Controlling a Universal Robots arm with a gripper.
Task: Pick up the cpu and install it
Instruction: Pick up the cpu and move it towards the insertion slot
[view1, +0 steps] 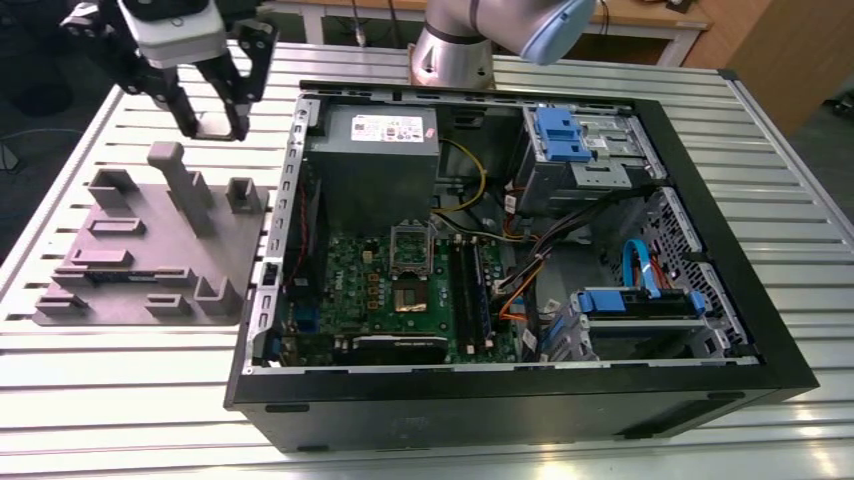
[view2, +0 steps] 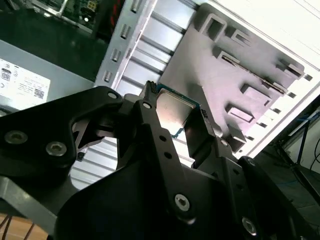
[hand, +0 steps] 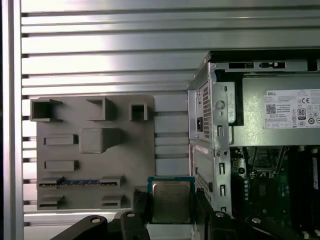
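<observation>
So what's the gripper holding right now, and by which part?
The cpu, clamped at two opposite side edges by the gripper.

Arm (view1: 454, 55) reaching across, end effector (view1: 218, 125) raised, pointing down, fingers (hand: 141, 207) seemingly clamped on the cpu (hand: 171, 200)

A ribbed metal table (view1: 120, 400) carries a grey moulded holder plate (view1: 147, 255) at the exterior view's left. Just beside it on the right lies an open black computer case (view1: 507, 405). Inside are a grey power supply (view1: 380, 165) on the far side, a green board (view1: 400, 290) nearer, and blue drive brackets (view1: 561, 135) to the right.
</observation>
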